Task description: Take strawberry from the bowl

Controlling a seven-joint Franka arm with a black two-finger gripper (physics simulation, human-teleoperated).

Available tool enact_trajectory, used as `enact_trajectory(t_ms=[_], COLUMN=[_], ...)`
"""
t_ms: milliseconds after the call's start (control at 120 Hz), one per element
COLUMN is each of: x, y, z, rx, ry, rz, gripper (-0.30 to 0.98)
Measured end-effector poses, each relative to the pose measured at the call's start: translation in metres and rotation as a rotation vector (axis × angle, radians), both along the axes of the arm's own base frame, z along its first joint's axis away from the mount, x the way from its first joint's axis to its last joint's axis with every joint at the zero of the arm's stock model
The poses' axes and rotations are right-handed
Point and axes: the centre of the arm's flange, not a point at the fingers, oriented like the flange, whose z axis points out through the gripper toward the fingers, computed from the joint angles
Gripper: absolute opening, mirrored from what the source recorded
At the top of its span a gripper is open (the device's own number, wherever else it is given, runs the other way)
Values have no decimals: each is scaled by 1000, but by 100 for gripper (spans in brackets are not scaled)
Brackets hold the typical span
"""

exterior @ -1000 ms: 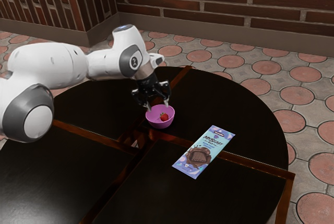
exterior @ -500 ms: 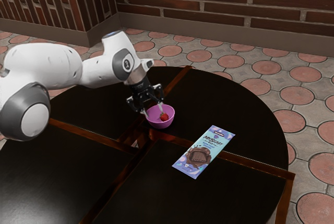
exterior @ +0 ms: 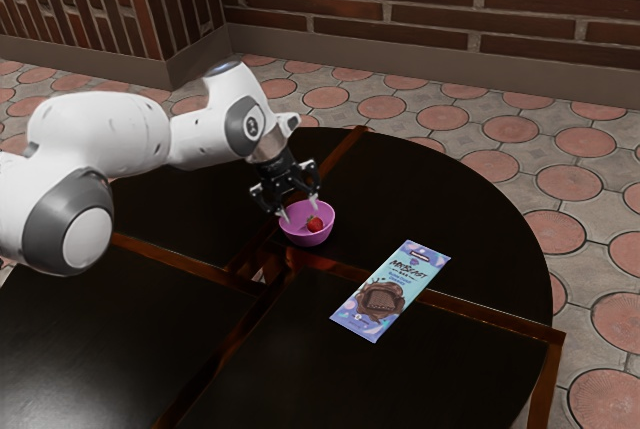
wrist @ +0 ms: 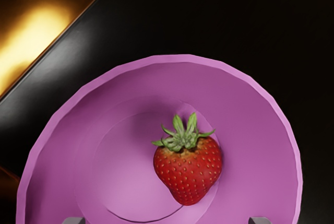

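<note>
Vs. prev. ext. frame: gripper point(exterior: 301, 214) shifted slightly twd. the exterior view's right, w/ the arm point(exterior: 110, 134) — now over the bowl point(wrist: 261, 130). Fingers point(exterior: 316, 204) spread wide, holding nothing. Strawberry point(wrist: 188, 174) unmoved, lying inside bowl on its floor, off-ctr. — leafy top & red body both visible. Choc. bar point(exterior: 390, 291) same spot, flat on counter point(exterior: 450, 199), apart from bowl.

We reach our 1 arm point(exterior: 105, 134) in from the exterior view's left, its white forearm running to a wrist point(exterior: 235, 114) bent downward. Below it we hang our black gripper point(exterior: 300, 211), slightly tilted, with its 2 fingers point(exterior: 315, 205) spread apart and their pale tips pointing down. The wrist view catches both tips, separated.
</note>
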Motion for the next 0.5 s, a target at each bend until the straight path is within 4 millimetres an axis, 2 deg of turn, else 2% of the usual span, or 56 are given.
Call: enact_trajectory(t_ms=[500], x=[3], y=[-10], z=[-14], rx=[-3], ry=[14], rz=[-6], gripper=[38])
